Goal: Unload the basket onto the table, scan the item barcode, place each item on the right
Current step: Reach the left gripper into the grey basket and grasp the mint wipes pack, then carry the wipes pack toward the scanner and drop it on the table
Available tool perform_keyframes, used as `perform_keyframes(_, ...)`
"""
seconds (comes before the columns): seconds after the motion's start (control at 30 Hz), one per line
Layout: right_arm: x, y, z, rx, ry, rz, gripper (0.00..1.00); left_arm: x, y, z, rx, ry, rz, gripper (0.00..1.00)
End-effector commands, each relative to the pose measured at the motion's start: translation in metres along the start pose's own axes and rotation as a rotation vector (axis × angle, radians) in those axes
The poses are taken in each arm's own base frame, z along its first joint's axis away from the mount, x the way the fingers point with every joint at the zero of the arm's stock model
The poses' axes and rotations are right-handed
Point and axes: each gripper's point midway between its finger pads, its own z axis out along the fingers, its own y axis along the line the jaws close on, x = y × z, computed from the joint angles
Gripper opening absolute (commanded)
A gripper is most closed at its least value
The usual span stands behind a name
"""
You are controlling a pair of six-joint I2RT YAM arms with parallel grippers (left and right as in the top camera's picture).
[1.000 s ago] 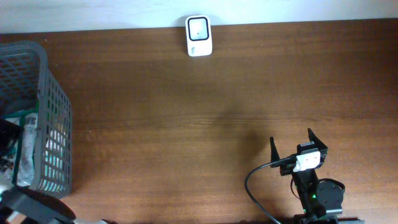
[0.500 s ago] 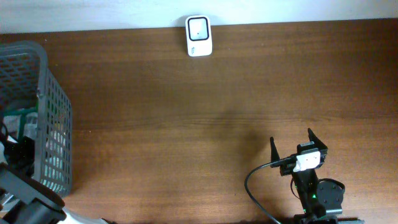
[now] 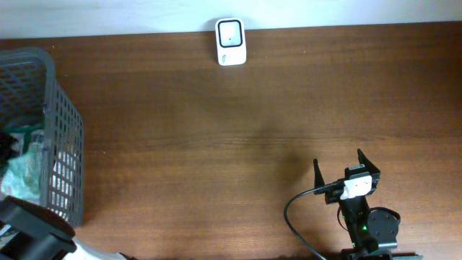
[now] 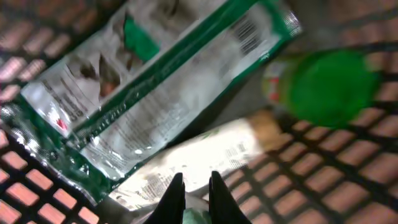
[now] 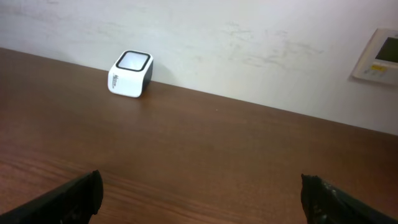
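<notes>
- Overhead: a grey mesh basket [image 3: 54,137] stands at the table's [image 3: 216,144] nine o'clock edge, with pale and green packaging showing inside it.
- Overhead: the white barcode scanner [image 3: 230,42] sits at twelve o'clock, against the far edge of the table, well apart from the basket.
- Overhead: the right gripper [image 3: 345,167] rests near five o'clock with its two fingers spread wide, nothing between them.
- Overhead: the left arm shows only as a dark shape at seven o'clock beside the basket; its fingers cannot be made out here.
- Left wrist: the left gripper [image 4: 193,198] hangs inside the basket, its dark fingertips [image 4: 175,199] drawn nearly together at six o'clock, pinching a bit of pale wrapping from the packet [image 4: 193,158] directly below.
- Left wrist: a green-and-white pouch [image 4: 149,87] with a barcode near its one o'clock corner lies diagonally across the frame; a green-capped bottle [image 4: 326,84] lies at three o'clock.
- Right wrist: the scanner [image 5: 131,73] stands at ten o'clock by the white wall; a wall panel [image 5: 379,56] shows at two o'clock.
</notes>
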Motion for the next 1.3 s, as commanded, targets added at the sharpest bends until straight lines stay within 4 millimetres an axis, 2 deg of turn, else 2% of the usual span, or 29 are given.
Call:
perform_keyframes(0.0, 0.002, 0.002, 0.0, -0.005, 0.003, 0.004, 0.98, -0.029, -0.05, -0.078, 0.095, -0.199, 0.093, 0.0)
perform_keyframes(0.07, 0.002, 0.002, 0.0, -0.005, 0.003, 0.004, 0.98, -0.032, -0.077, -0.118, 0.143, -0.288, 0.151, 0.0)
perform_keyframes(0.13, 0.002, 0.002, 0.0, -0.005, 0.003, 0.004, 0.98, -0.015, -0.124, -0.178, 0.232, -0.417, 0.263, 0.0)
perform_keyframes(0.2, 0.002, 0.002, 0.0, -0.005, 0.003, 0.004, 0.98, 0.002, -0.15, -0.202, 0.287, -0.463, 0.333, 0.0)
perform_keyframes(0.23, 0.002, 0.002, 0.0, -0.005, 0.003, 0.004, 0.98, 0.027, -0.179, -0.218, 0.344, -0.481, 0.417, 0.0)
perform_keyframes(0.27, 0.002, 0.002, 0.0, -0.005, 0.003, 0.004, 0.98, 0.042, -0.195, -0.222, 0.371, -0.478, 0.469, 0.0)
perform_keyframes(0.33, 0.002, 0.002, 0.0, -0.005, 0.003, 0.004, 0.98, 0.085, -0.238, -0.222, 0.421, -0.44, 0.623, 0.0)
perform_keyframes(0.43, 0.002, 0.002, 0.0, -0.005, 0.003, 0.004, 0.98, 0.148, -0.284, -0.193, 0.407, -0.342, 0.805, 0.0)
perform_keyframes(0.5, 0.002, 0.002, 0.0, -0.005, 0.003, 0.004, 0.98, 0.198, -0.315, -0.152, 0.389, -0.222, 0.915, 0.0)
perform_keyframes(0.57, 0.002, 0.002, 0.0, -0.005, 0.003, 0.004, 0.98, 0.231, -0.334, -0.115, 0.369, -0.15, 0.976, 0.0)
perform_keyframes(0.6, 0.002, 0.002, 0.0, -0.005, 0.003, 0.004, 0.98, 0.253, -0.346, -0.088, 0.358, -0.11, 1.007, 0.0)
perform_keyframes(0.73, 0.002, 0.002, 0.0, -0.005, 0.003, 0.004, 0.98, 0.307, -0.376, -0.019, 0.331, -0.061, 1.114, 0.0)
perform_keyframes(0.8, 0.002, 0.002, 0.0, -0.005, 0.003, 0.004, 0.98, 0.327, -0.392, 0.032, 0.27, -0.079, 1.161, 0.0)
perform_keyframes(0.87, 0.002, 0.002, 0.0, -0.005, 0.003, 0.004, 0.98, 0.336, -0.398, 0.052, 0.26, -0.064, 1.175, 0.0)
perform_keyframes(0.9, 0.002, 0.002, 0.0, -0.005, 0.003, 0.004, 0.98, 0.34, -0.399, 0.061, 0.252, -0.054, 1.182, 0.07)
perform_keyframes(0.97, 0.002, 0.002, 0.0, -0.005, 0.003, 0.004, 0.98, 0.344, -0.399, 0.067, 0.247, -0.044, 1.188, 0.5)
perform_keyframes(1.0, 0.002, 0.002, 0.0, -0.005, 0.003, 0.004, 0.98, 0.344, -0.399, 0.067, 0.247, -0.045, 1.188, 0.64)
perform_keyframes(1.03, 0.002, 0.002, 0.0, -0.005, 0.003, 0.004, 0.98, 0.343, -0.402, 0.065, 0.252, -0.055, 1.186, 0.7)
perform_keyframes(1.07, 0.002, 0.002, 0.0, -0.005, 0.003, 0.004, 0.98, 0.339, -0.404, 0.062, 0.255, -0.068, 1.181, 0.72)
perform_keyframes(1.13, 0.002, 0.002, 0.0, -0.005, 0.003, 0.004, 0.98, 0.317, -0.411, 0.038, 0.25, -0.129, 1.152, 0.72)
perform_keyframes(1.17, 0.002, 0.002, 0.0, -0.005, 0.003, 0.004, 0.99, 0.296, -0.411, 0.013, 0.25, -0.171, 1.121, 0.71)
perform_keyframes(1.2, 0.002, 0.002, 0.0, -0.005, 0.003, 0.004, 0.98, 0.269, -0.407, -0.023, 0.258, -0.219, 1.075, 0.7)
perform_keyframes(1.23, 0.002, 0.002, 0.0, -0.005, 0.003, 0.004, 0.98, 0.242, -0.399, -0.057, 0.28, -0.258, 1.025, 0.69)
perform_keyframes(1.27, 0.002, 0.002, 0.0, -0.005, 0.003, 0.004, 0.98, 0.223, -0.39, -0.081, 0.291, -0.286, 0.986, 0.68)
